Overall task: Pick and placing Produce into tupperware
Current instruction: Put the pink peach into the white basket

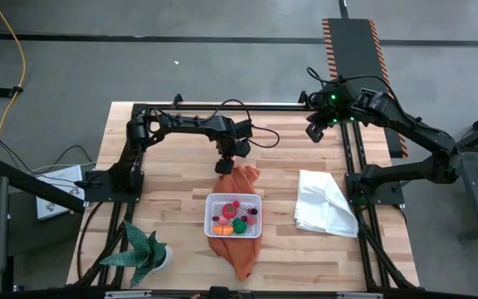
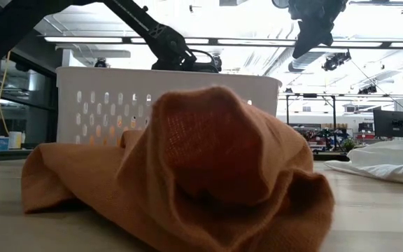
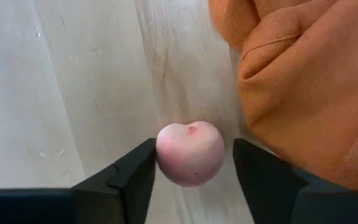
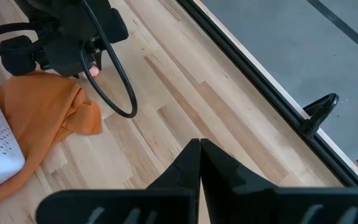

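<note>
Jaws of the left gripper (image 3: 191, 171) stand partly open around a pink toy fruit (image 3: 190, 154): one finger touches it, the other shows a narrow gap, so I judge no firm grip yet. It sits between the fingers on bare wood, low-centre in the left wrist view, just beside the orange cloth (image 3: 303, 81). Below it in the high view lies the tupperware (image 1: 212, 218), already holding produce. Upper right there, the right gripper (image 4: 199, 163) waits, closed.
</note>
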Controlling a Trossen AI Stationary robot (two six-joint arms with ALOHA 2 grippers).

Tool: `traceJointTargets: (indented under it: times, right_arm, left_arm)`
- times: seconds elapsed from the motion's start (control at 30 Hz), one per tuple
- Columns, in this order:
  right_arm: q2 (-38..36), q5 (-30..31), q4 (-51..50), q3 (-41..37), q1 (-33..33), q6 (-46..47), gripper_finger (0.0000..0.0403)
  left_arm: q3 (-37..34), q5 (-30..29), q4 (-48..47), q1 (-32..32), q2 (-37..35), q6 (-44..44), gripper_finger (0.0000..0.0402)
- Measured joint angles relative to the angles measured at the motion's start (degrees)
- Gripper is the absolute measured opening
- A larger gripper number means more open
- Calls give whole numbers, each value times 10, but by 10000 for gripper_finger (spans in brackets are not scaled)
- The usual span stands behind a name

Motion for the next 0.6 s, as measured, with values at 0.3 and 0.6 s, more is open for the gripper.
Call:
traceJointTargets:
  times: [0.3, 0.6]
  right_arm:
    - [0, 0, 0, 0, 0, 0, 0]
    - [0, 0, 0, 0, 0, 0, 0]
  left_arm:
    - [0, 4, -3, 0, 0, -16, 128]
    - [0, 3, -3, 0, 0, -24, 130]
